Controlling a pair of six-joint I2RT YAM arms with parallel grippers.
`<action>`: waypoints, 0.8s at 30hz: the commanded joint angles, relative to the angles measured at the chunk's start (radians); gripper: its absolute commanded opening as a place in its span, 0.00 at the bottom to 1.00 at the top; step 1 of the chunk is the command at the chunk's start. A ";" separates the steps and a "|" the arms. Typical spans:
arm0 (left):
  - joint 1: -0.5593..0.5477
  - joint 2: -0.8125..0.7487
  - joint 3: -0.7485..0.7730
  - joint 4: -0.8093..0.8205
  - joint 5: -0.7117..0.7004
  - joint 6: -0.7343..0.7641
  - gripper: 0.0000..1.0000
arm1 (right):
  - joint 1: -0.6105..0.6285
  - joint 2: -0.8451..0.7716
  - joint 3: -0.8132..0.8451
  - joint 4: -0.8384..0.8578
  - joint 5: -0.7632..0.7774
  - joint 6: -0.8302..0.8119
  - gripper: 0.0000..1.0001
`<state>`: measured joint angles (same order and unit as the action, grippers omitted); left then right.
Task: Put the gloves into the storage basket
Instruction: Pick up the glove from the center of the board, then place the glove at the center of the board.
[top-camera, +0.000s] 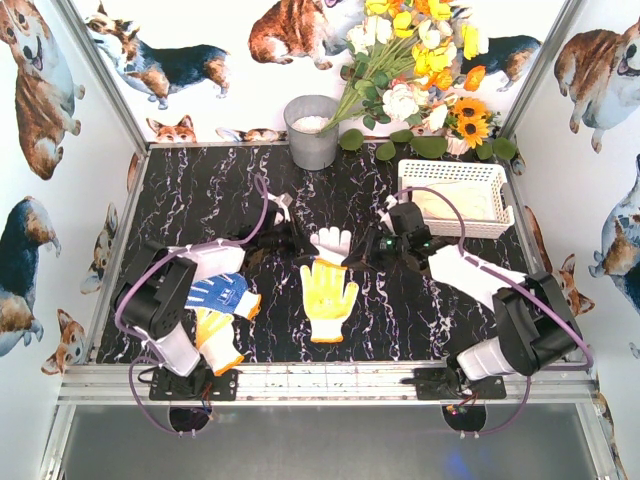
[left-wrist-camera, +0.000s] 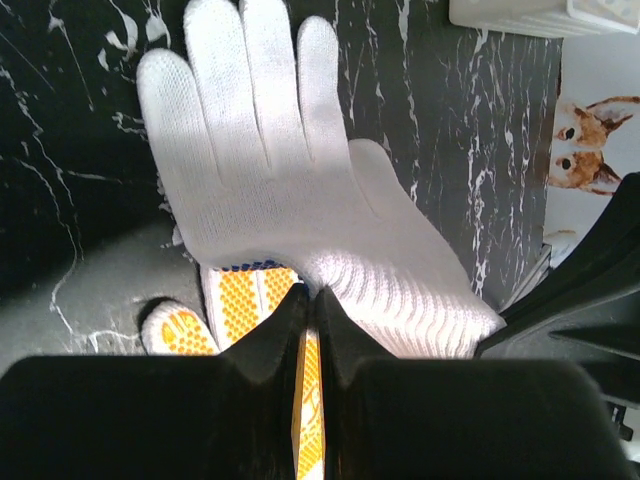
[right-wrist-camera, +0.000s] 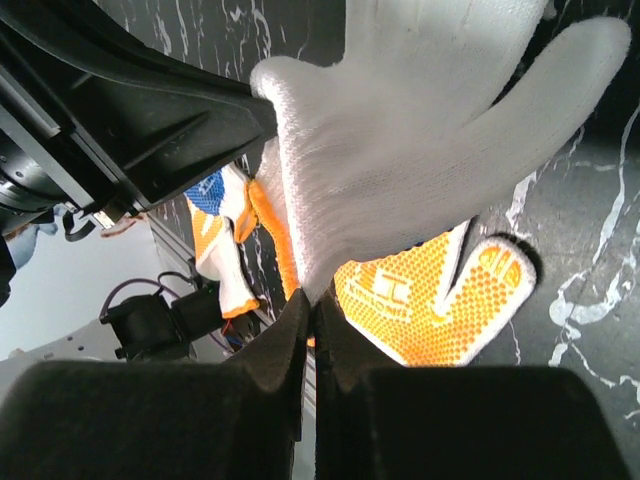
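Two pairs of jaws are met on one white glove (top-camera: 332, 241) at the middle of the black marbled bench (top-camera: 200, 190). In the left wrist view the left gripper (left-wrist-camera: 310, 300) is seen with its jaws pressed together on the glove's edge near the ribbed cuff. In the right wrist view the right gripper (right-wrist-camera: 308, 305) is likewise clamped on the glove's lower edge. A yellow-palmed glove (top-camera: 328, 290) is laid flat just below the white one, partly covered by it in both wrist views. At the lower left of the overhead frame, a blue-palmed glove (top-camera: 220, 292) and a second yellow glove with an orange cuff (top-camera: 215, 342) are found beside the left arm. The white storage basket (top-camera: 455, 172) is placed at the upper right, well apart from the held glove, with a beige glove (top-camera: 450, 205) inside it. A grey bucket (top-camera: 312, 135) and flowers (top-camera: 420, 60) are set along the top edge.
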<state>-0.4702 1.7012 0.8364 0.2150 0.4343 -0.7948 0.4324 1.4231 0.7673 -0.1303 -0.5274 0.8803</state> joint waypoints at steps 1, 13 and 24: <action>0.002 -0.081 -0.048 0.000 -0.068 0.003 0.00 | 0.018 -0.063 -0.018 -0.055 -0.060 -0.020 0.00; -0.019 -0.280 -0.212 -0.080 -0.143 0.001 0.00 | 0.095 -0.083 -0.046 -0.104 -0.032 -0.048 0.00; -0.043 -0.359 -0.282 -0.130 -0.103 -0.004 0.00 | 0.166 -0.139 -0.075 -0.143 0.024 -0.033 0.00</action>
<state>-0.5152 1.3571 0.5774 0.1131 0.3740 -0.8120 0.5846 1.3457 0.7189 -0.2314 -0.5163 0.8581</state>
